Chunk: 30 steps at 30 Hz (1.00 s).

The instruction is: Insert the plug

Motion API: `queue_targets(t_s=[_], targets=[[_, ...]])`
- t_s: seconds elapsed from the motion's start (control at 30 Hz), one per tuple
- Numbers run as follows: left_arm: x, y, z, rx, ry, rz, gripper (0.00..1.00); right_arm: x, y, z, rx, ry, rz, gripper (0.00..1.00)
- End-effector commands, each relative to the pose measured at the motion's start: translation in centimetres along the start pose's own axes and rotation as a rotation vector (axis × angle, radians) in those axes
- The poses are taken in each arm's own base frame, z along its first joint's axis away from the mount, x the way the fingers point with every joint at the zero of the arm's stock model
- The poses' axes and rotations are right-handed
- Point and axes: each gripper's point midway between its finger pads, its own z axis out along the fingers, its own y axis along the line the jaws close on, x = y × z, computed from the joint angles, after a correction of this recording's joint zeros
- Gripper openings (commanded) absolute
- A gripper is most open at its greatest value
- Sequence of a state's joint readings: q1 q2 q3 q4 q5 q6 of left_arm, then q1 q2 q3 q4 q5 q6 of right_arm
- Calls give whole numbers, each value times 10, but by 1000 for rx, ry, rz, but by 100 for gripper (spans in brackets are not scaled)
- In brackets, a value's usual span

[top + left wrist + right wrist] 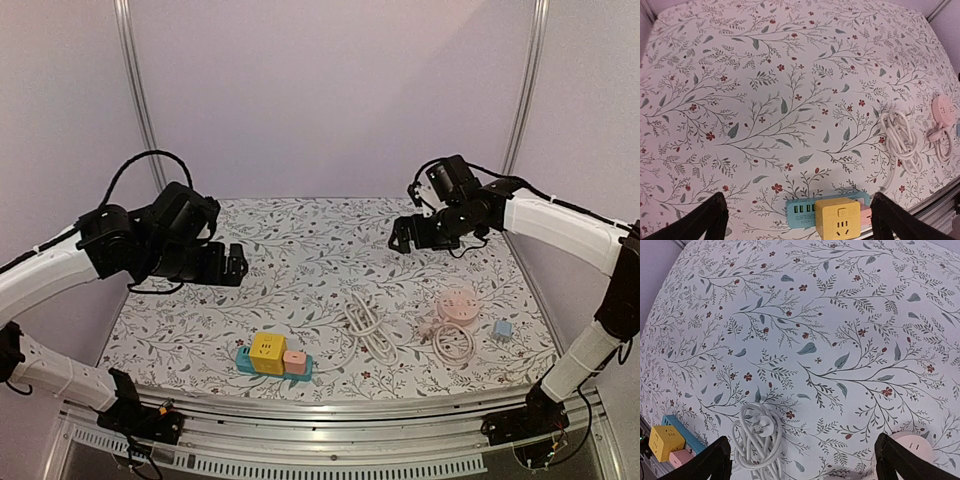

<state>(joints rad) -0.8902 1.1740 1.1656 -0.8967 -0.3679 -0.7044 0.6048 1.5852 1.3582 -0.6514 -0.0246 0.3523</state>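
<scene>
A white coiled cable with a white plug [758, 426] lies on the floral cloth, seen from above [366, 327] and in the left wrist view [900, 140]. A blue power strip [245, 360] near the front edge carries a yellow cube socket [267, 352] and a pink adapter [295, 362]; the strip also shows in the left wrist view [800, 214] with the yellow cube [839, 218]. My left gripper [232, 266] is open and empty, high above the cloth's left side. My right gripper [402, 236] is open and empty, high at the back right.
A round pink socket [458, 302] with its pink coiled cord [452, 343] lies at the front right, next to a small blue adapter [502, 328]. The floral cloth [300, 280] ends at a metal rail along the front.
</scene>
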Motion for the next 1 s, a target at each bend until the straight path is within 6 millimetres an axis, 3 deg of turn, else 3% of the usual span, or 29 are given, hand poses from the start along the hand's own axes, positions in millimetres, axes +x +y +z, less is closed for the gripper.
queue_targets(t_s=[0.0,0.1,0.27,0.5,0.63,0.83,0.97], targets=[[-2,-8,5,15,53,-17,100,26,-40,-8,56,108,173,99],[-5,-24,11,50,85,12,98,36,-75,-21,122,99,295,99],[-8,-53,25,90,135,72,92,51,-116,-44,168,87,449,99],[-14,-89,33,129,144,121,90,100,-173,-66,452,189,574,99],[-16,-108,41,159,159,151,89,135,-185,-69,551,289,596,99],[-26,-129,47,198,166,203,88,164,-183,-72,484,281,698,99],[-30,-139,54,212,166,216,88,164,-189,-77,492,255,727,97]])
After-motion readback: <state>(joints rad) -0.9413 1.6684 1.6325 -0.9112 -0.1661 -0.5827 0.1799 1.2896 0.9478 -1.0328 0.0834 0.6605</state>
